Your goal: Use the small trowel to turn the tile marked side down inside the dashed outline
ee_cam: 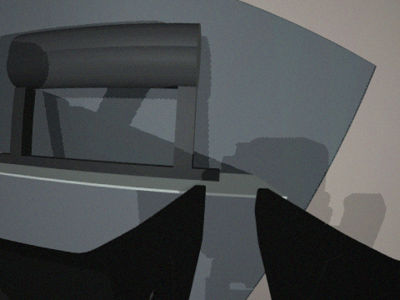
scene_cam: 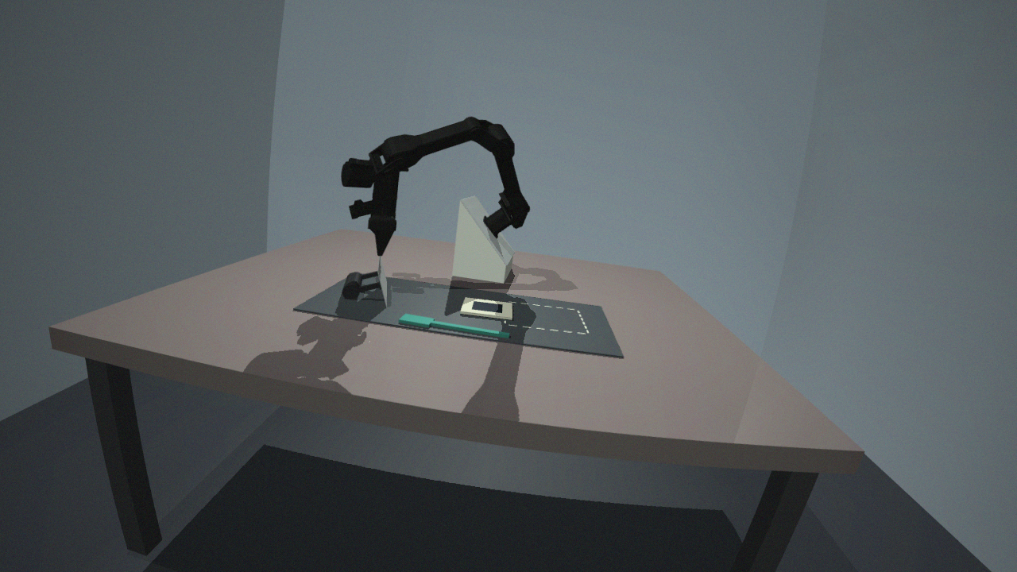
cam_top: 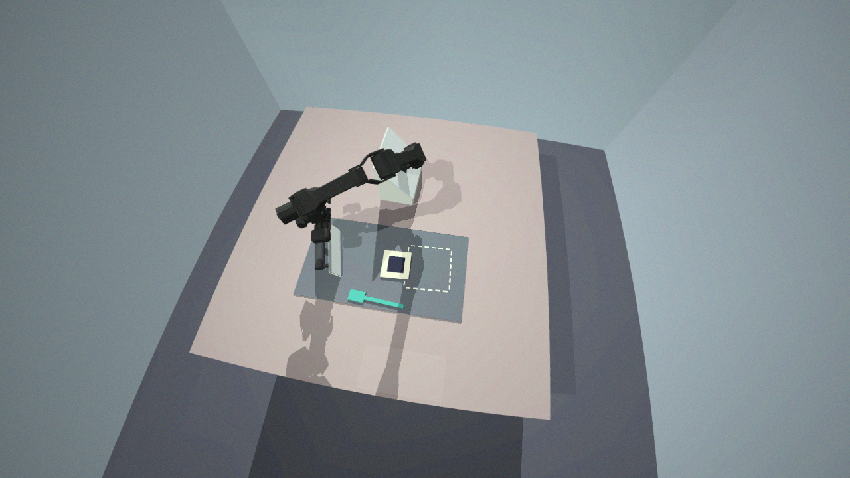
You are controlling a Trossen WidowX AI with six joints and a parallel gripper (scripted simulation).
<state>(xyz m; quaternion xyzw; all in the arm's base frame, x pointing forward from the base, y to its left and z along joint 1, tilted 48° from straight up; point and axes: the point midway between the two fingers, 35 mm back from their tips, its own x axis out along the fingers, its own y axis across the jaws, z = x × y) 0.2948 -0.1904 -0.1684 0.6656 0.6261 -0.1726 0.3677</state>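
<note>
The trowel's pale grey blade (cam_top: 335,255) (scene_cam: 384,284) (ee_cam: 104,176) stands on its long edge at the mat's left. Its dark bar handle (cam_top: 319,255) (scene_cam: 352,286) (ee_cam: 117,58) juts to the left on two posts. My gripper (scene_cam: 380,253) (ee_cam: 230,197) points down at the blade's top edge. Its fingers are a little apart with nothing held between them; the top view hides the tips. The cream tile (cam_top: 386,271) (scene_cam: 469,311) lies flat, dark square up, at the left side of the dashed outline (cam_top: 450,270) (scene_cam: 586,333), slightly over it.
A teal tool (cam_top: 356,295) (scene_cam: 415,321) with a square head and thin shaft lies along the front edge of the mat (cam_top: 453,309) (scene_cam: 604,345). The pale wedge base (cam_top: 396,193) (scene_cam: 480,259) of the arm stands behind the mat. The arm arches from it to the left.
</note>
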